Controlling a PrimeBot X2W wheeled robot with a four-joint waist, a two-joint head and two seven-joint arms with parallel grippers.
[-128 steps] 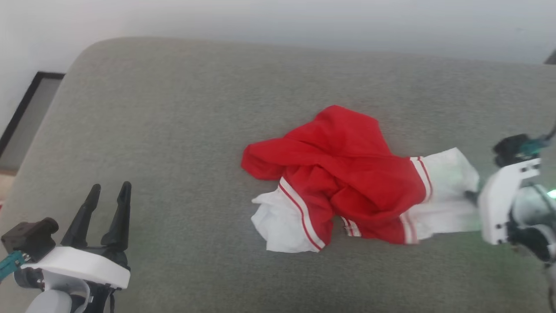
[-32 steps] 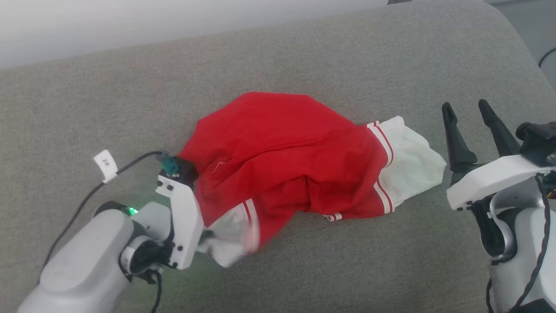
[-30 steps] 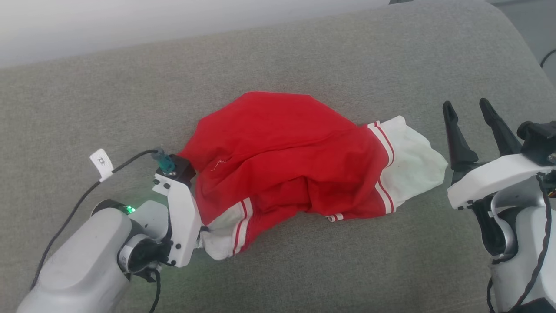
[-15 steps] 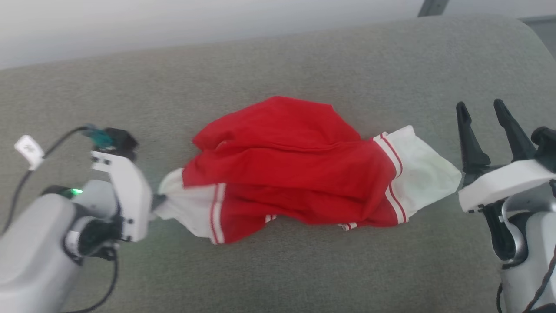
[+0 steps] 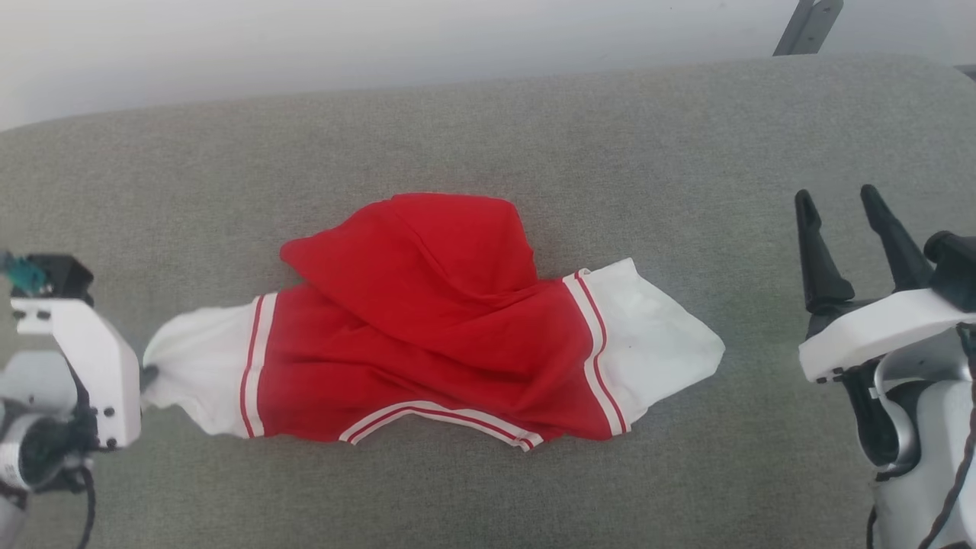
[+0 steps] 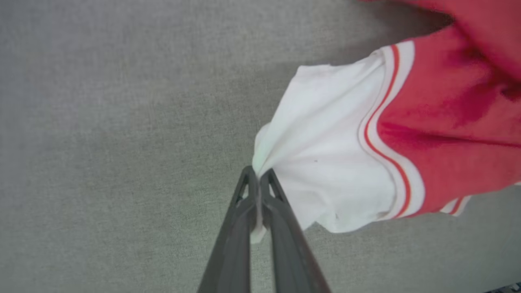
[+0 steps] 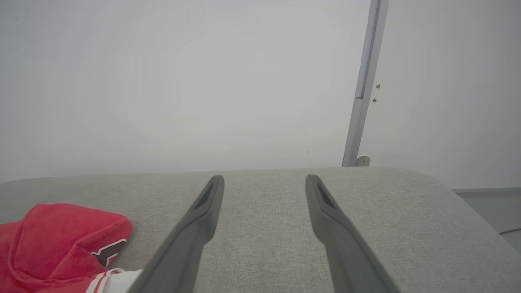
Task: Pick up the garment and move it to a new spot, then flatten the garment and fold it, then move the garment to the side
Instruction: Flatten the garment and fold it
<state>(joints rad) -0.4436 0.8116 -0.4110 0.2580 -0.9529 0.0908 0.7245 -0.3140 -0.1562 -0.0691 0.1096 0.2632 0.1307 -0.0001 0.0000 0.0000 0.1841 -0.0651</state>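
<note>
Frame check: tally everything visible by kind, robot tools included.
red shirt: 1
robot tools: 2 (left tool shut on the shirt's white sleeve end, right tool open and apart from the shirt)
grey upholstered cushion: 1
metal post: 1
Total: 5

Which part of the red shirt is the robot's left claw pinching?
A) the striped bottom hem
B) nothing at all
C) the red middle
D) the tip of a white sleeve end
D: the left wrist view shows the left gripper shut on the bunched tip of the white sleeve end of the red shirt.
</note>
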